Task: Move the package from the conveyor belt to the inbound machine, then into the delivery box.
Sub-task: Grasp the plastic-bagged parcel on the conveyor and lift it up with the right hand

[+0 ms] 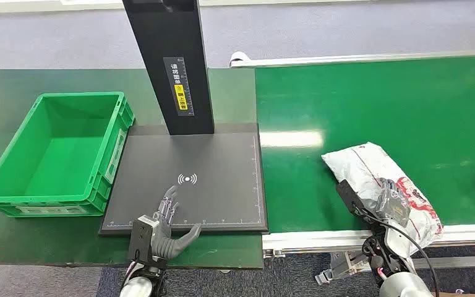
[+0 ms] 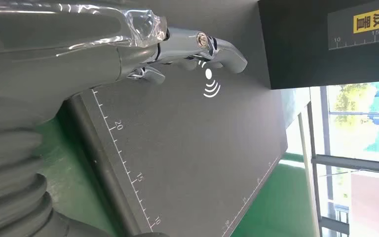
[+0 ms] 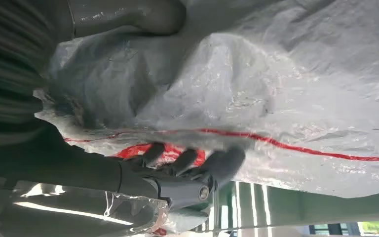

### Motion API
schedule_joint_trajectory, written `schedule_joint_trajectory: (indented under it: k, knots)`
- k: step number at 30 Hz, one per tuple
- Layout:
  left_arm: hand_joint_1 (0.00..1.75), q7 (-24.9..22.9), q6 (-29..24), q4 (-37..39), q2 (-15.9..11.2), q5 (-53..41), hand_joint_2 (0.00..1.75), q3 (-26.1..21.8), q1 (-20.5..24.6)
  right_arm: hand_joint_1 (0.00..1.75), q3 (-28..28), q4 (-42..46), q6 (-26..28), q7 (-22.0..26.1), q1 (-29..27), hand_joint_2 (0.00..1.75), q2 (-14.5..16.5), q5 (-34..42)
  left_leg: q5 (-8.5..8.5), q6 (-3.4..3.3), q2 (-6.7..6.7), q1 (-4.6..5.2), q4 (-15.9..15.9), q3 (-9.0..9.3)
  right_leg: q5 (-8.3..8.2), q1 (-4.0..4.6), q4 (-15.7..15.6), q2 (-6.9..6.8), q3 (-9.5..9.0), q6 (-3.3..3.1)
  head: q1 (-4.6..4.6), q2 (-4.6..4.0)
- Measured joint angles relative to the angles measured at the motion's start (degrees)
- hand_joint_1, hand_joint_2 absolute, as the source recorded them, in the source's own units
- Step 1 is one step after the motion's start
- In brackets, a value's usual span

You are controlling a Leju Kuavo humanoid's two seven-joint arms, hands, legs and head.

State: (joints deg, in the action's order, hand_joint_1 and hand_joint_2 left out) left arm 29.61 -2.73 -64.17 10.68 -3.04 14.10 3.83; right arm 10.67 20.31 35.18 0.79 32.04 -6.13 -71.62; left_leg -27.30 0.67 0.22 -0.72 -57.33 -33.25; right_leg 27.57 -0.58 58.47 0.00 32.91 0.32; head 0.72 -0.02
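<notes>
On the green conveyor belt [image 1: 408, 105], near its front edge, you see the white package [image 1: 377, 176] lying crumpled with your right hand [image 1: 388, 201] on it, fingers [image 3: 217, 165] curled into the plastic and gripping it. Your left hand [image 1: 167, 223] rests over the inbound machine [image 1: 192, 179], fingers spread and holding nothing. The green delivery box [image 1: 12, 161] stands just left of it on the bench [image 1: 12, 86].

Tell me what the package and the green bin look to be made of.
Package: thin grey-white plastic film, glossy, judging by its crinkles and sheen; right hand grips it.
Green bin: apparently rigid moulded plastic, smooth, with ribbed walls.
</notes>
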Motion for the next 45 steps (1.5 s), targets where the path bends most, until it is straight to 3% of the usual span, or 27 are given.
schedule_joint_trajectory:
  k: [14,17,22,24,28,32,37,45]
  knots:
    - [0.00,0.22,-0.09,0.00,-0.28,0.02,1.75,-0.01,-0.01,1.75,1.64,0.01,-0.89,6.05,0.58,1.75,0.15,5.59,0.00,0.00,-0.01,0.00,0.00,0.00,0.00,0.00,0.00,0.00,-0.01,0.00,0.00,0.00]
    - [0.00,0.75,-0.55,0.00,-0.35,0.02,1.75,-0.02,-0.01,1.75,4.48,0.19,-5.54,13.89,0.93,1.75,0.43,15.15,0.00,0.00,-0.01,0.00,0.00,0.00,0.00,0.00,0.01,0.00,-0.01,0.00,0.00,0.00]
    - [0.00,2.08,-1.93,-0.27,-0.76,-0.33,1.75,-0.43,0.01,1.75,9.99,5.60,-14.49,34.16,0.59,1.75,2.32,35.13,0.01,0.00,0.00,0.00,0.00,-0.02,0.00,0.01,0.02,-0.01,-0.01,0.00,0.00,0.01]
    - [0.00,2.41,-2.33,-0.84,-0.96,-0.48,1.75,-1.23,0.15,1.75,9.36,12.26,-17.74,36.66,-0.65,1.75,3.63,41.09,0.01,0.00,-0.02,-0.01,0.00,-0.01,0.00,0.01,0.02,-0.01,0.00,0.00,0.01,0.01]
    - [0.00,2.63,-2.83,-2.68,-1.55,-0.60,1.75,-3.63,0.40,1.75,3.15,29.34,-20.35,33.04,-4.21,1.75,5.43,46.72,0.01,0.00,0.03,-0.01,0.02,0.00,0.00,0.02,0.03,0.00,0.02,-0.01,0.00,0.01]
    - [0.00,2.64,-2.84,-4.04,-2.07,-0.68,1.75,-5.33,0.43,1.75,-4.30,39.23,-21.25,29.64,-6.38,1.75,5.51,44.99,0.01,0.00,0.08,-0.01,0.02,0.00,0.00,0.02,0.02,0.01,0.04,-0.01,0.01,0.01]
    - [0.00,3.25,-2.85,-4.95,-2.56,-1.06,1.75,-6.71,0.29,1.75,-12.36,44.56,-21.59,27.60,-7.69,1.75,5.52,38.88,0.02,-0.01,0.08,0.00,0.02,-0.03,0.00,0.02,0.03,0.00,0.01,-0.01,0.01,0.01]
    - [0.00,4.08,-3.62,-5.52,-3.13,-1.18,1.75,-9.08,1.57,1.75,-27.27,43.60,-26.37,24.84,-6.86,1.75,6.87,34.08,0.04,0.01,0.07,-0.04,0.04,0.00,0.00,0.06,0.05,0.00,0.00,-0.02,0.02,0.01]
